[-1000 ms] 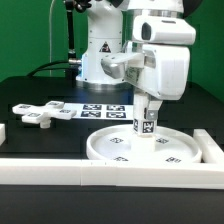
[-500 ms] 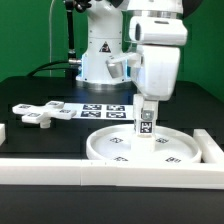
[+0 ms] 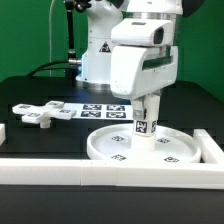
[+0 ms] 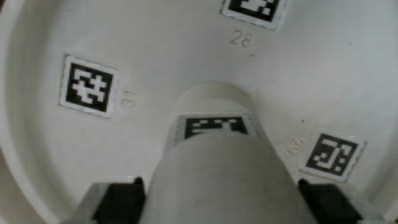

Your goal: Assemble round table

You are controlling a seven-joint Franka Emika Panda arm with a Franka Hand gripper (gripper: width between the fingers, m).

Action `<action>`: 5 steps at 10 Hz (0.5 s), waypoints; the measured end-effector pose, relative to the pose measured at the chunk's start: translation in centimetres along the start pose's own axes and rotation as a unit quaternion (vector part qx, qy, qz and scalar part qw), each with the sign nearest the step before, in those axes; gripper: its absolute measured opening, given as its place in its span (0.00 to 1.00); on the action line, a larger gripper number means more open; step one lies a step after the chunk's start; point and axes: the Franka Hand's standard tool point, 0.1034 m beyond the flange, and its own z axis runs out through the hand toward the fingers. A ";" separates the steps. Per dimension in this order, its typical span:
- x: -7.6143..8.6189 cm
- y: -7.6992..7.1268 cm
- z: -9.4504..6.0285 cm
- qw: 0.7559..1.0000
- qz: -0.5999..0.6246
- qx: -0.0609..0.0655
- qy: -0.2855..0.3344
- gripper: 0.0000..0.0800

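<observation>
The white rimmed disc top (image 3: 115,148) lies flat on the table near the front border bar. The short cylindrical leg (image 3: 146,127) stands upright on the middle of the disc, a square marker on its side. My gripper (image 3: 148,103) comes down from above and is shut on the leg's upper end. In the wrist view the leg (image 4: 222,150) runs between the two dark fingertips (image 4: 121,200), and the disc's inner face (image 4: 143,50) with its markers fills the background. The flat cross-shaped base (image 3: 38,113) lies apart at the exterior view's left.
The marker board (image 3: 100,110) lies behind the disc, in front of the robot's base. A long white border bar (image 3: 110,172) runs along the front edge, with another bar (image 3: 212,148) at the exterior view's right.
The wrist has turned about the upright leg, so the gripper body now faces a different way in the exterior view. The leg stays standing on the disc's middle.
</observation>
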 end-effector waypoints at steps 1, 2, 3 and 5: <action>0.0 0.0 0.0 0.999 0.042 0.001 0.001 0.51; 0.0 0.0 0.0 0.997 0.079 0.002 0.001 0.51; 0.0 0.0 0.0 0.994 0.108 0.003 0.002 0.51; 0.0 0.0 0.0 0.985 0.174 0.005 0.003 0.51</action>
